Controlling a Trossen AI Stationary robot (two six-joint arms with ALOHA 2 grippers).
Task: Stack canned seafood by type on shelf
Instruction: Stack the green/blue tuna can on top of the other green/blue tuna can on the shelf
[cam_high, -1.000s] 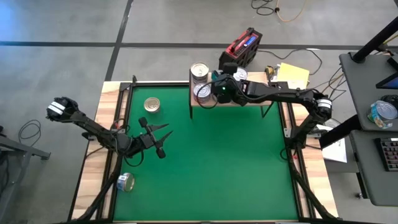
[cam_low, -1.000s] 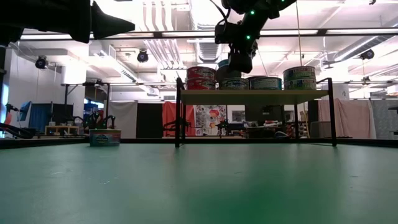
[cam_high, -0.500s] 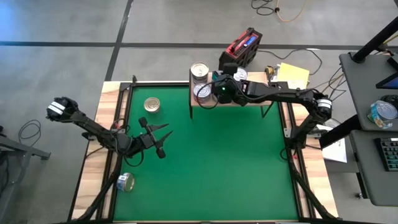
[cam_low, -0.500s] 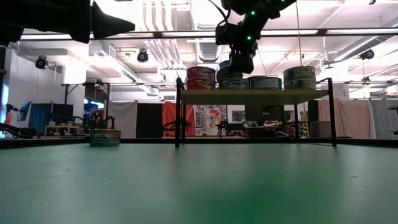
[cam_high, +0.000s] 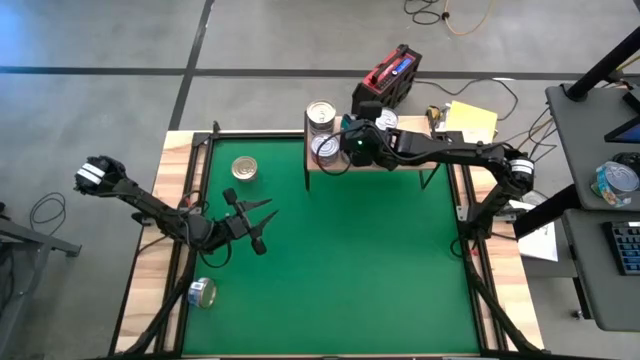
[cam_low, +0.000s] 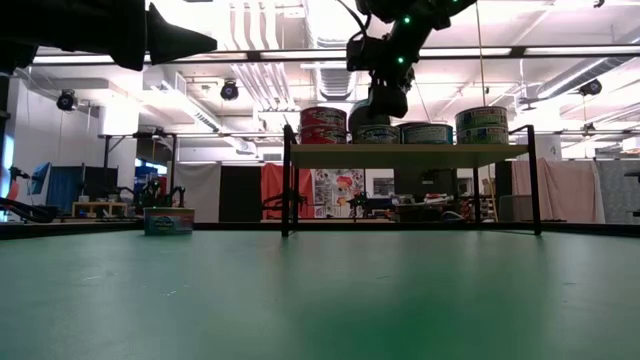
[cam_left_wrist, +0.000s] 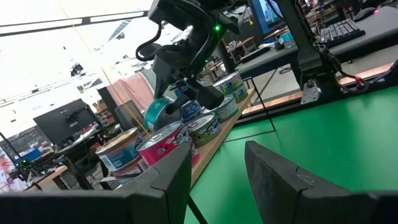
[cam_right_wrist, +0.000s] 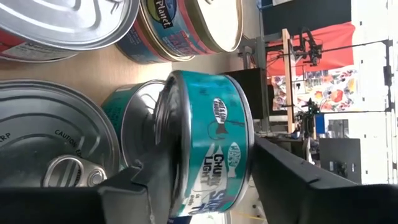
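The shelf (cam_high: 322, 168) (cam_low: 440, 155) stands at the mat's far edge with several tins on it, among them a red-labelled stack (cam_low: 323, 125) (cam_high: 320, 114). My right gripper (cam_high: 338, 146) (cam_right_wrist: 205, 186) is over the shelf's left part, around a teal tin (cam_right_wrist: 211, 143) (cam_left_wrist: 160, 113) that tilts above a second teal tin (cam_right_wrist: 134, 121). A gold-topped tin (cam_high: 244, 168) stands upright on the mat. Another tin (cam_high: 203, 292) lies by the mat's near left edge. My left gripper (cam_high: 258, 225) (cam_left_wrist: 217, 180) hangs open above the mat's left part, with nothing in it. My right gripper has the teal tin between its two fingers, one at each flat end. One finger (cam_right_wrist: 146, 177) lies against the silver end (cam_right_wrist: 166, 134). I cannot tell whether the other finger (cam_right_wrist: 292, 174) touches. The fingers slant down from the table's right. The tin sits tipped over the lower teal tin.
A red and black box (cam_high: 392, 72) and yellow papers (cam_high: 470, 120) lie behind the shelf. A side desk (cam_high: 600, 180) stands to the right. The green mat (cam_high: 360, 270) lies bare between the arms.
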